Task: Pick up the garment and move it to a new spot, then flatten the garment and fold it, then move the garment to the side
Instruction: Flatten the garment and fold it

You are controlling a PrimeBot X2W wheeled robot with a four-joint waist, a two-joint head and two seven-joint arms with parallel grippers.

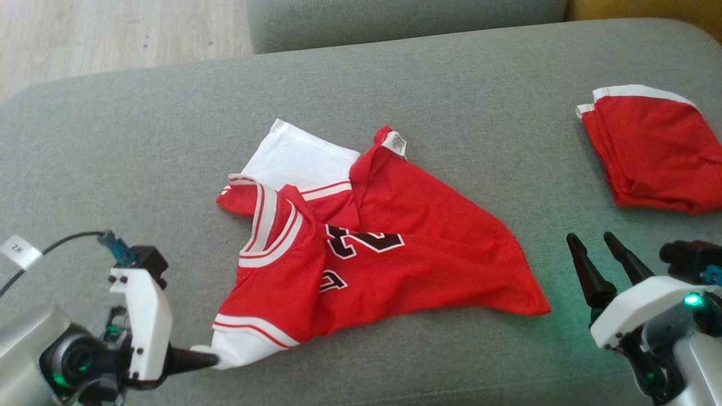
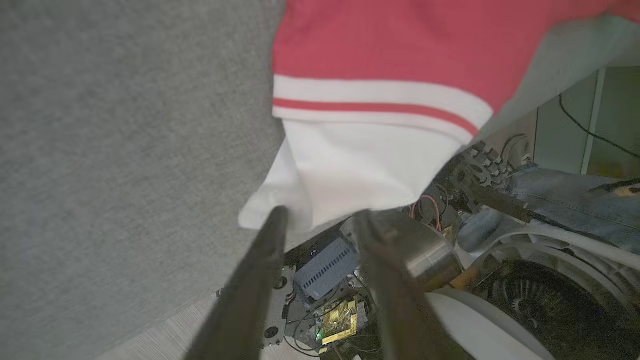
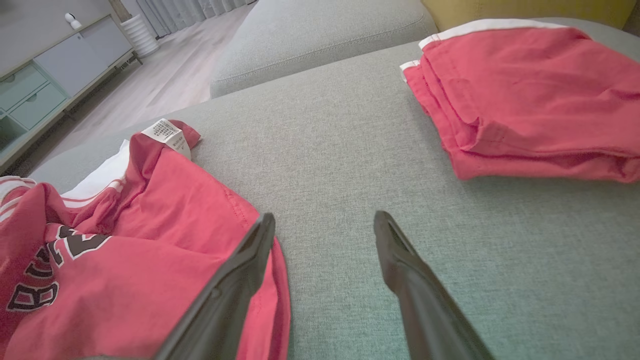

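The garment [image 1: 395, 248] is a red jersey with white trim and dark lettering, lying crumpled in the middle of the grey sofa cushion [image 1: 451, 84]. My left gripper [image 1: 206, 358] is at the jersey's near-left corner, its tips against the white sleeve edge [image 2: 360, 165]. In the left wrist view its fingers [image 2: 272, 235] stand apart, the white cloth just past the tips and nothing pinched between them. My right gripper [image 1: 592, 239] hovers open to the right of the jersey's hem [image 3: 150, 225], over bare cushion, with a wide gap between its fingers [image 3: 250, 255].
A second red garment [image 1: 654, 152] lies folded at the far right of the cushion. Another grey cushion [image 1: 395, 22] sits behind, with wood floor [image 1: 113, 34] at the back left. The cushion's near edge runs close to my left gripper.
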